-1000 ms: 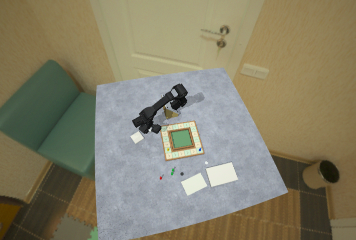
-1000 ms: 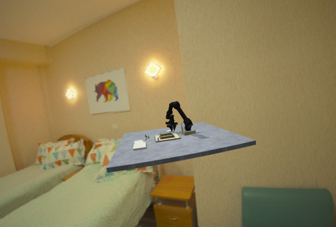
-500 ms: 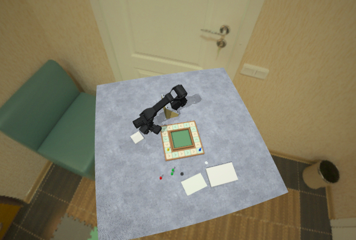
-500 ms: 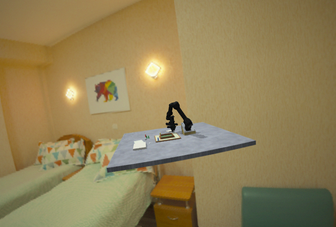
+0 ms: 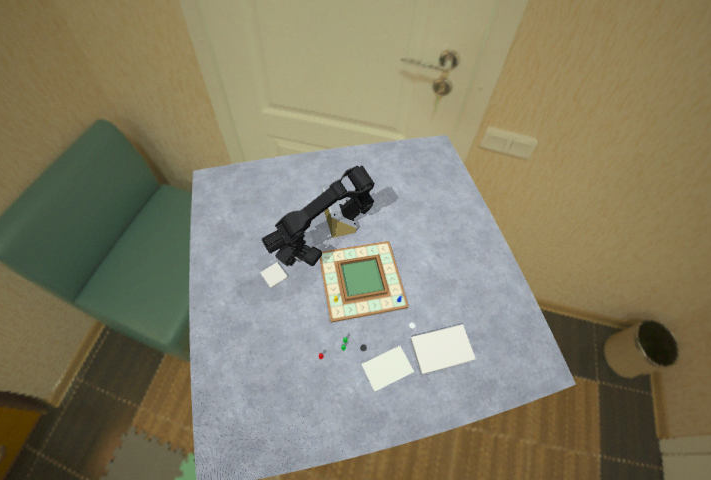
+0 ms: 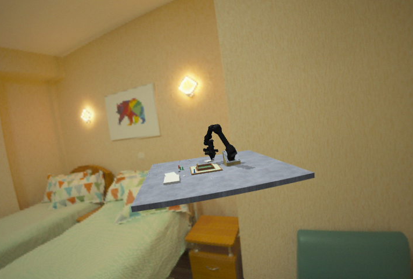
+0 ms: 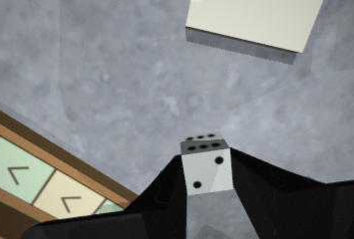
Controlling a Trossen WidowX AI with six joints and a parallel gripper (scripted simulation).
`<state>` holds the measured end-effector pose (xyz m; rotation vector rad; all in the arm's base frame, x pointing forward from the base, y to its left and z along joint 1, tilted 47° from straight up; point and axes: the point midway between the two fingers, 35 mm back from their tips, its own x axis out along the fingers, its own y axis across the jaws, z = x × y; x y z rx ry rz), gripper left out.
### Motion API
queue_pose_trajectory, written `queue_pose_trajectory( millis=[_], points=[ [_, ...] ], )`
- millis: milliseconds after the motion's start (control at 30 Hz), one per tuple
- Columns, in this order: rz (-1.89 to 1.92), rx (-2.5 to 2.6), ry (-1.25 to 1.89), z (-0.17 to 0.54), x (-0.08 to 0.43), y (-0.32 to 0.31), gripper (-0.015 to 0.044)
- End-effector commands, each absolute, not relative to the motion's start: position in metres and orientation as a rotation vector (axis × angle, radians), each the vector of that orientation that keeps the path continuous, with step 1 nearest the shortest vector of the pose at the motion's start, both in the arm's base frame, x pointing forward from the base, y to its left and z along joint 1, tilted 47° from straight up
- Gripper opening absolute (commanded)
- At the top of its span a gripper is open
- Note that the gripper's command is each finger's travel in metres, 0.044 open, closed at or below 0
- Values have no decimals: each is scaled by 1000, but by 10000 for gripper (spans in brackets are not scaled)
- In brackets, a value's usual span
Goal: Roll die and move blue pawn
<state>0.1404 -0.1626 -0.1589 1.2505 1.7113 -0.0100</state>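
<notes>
Die Pinched Beside Board

From here, the gripper (image 5: pixel 301 261) (image 6: pixel 212 158) (image 7: pixel 203 157) pinches the die (image 7: pixel 207 170) between its fingertips, just outside the board (image 5: pixel 326 288) (image 6: pixel 207 172) (image 7: pixel 80 183)'s edge; bare tabletop separates the board from a pale block (image 5: pixel 274 274) (image 6: pixel 208 160) (image 7: pixel 254 22).

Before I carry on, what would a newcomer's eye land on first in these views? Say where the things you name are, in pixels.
Probably the black arm (image 5: pixel 322 206) (image 6: pixel 224 139), bent over the table beside the board (image 5: pixel 326 287) (image 6: pixel 206 172). Close up, it's the white die (image 7: pixel 207 171), pinched in the end effector (image 7: pixel 203 157) with two pips facing the camera. From above, the green chair (image 5: pixel 67 186) stands out left of the table (image 5: pixel 242 396) (image 6: pixel 246 177).
</notes>
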Motion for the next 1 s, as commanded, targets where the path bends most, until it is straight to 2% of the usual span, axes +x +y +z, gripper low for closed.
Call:
queue_pose_trajectory(
  millis=[0,400,533,967],
  points=[
    [-17,1235,1707,-143,142,-186,0],
    [-18,1235,1709,-94,137,-232,0],
    [-32,1244,1711,-92,140,-230,0],
    [-290,1420,1733,-51,202,-188,0]
  ],
)
